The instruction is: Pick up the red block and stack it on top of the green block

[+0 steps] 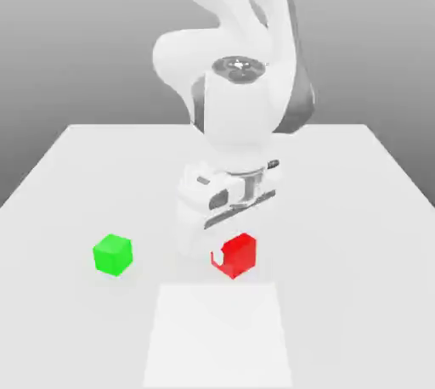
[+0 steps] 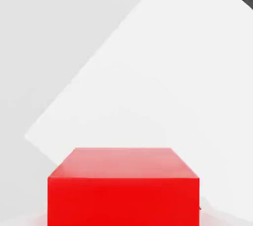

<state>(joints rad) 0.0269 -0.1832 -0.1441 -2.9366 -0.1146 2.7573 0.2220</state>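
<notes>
A: What is seen from the exterior view's left to its right?
B: First the green block point(image 1: 113, 255), set flat on the tabletop point(image 1: 51, 311), well apart from the rest. Then the gripper point(image 1: 228, 257), with the red block point(image 1: 244, 254) held in it: the 2 fingertips are closed on its sides.
A: Is the red block lifted?
B: That cannot be told; it is seen low, at or near the tabletop.
A: How is it expected to handle?
B: As a stiff, light cube, by its look. Little give is to be expected, and no great fragility. The faces look smooth, so some slip is to be allowed for if it is pinched near an edge.
A: Where is it best taken?
B: By 2 opposite upright faces, at mid-height and centred, so that it is not tipped. The underside is to be left free for stacking.
A: And next?
B: A straight lift is called for, then a carry towards the exterior view's left, above the green block. If it is lowered off-centre or released too high, the green block may be nudged or the stack toppled.
</notes>
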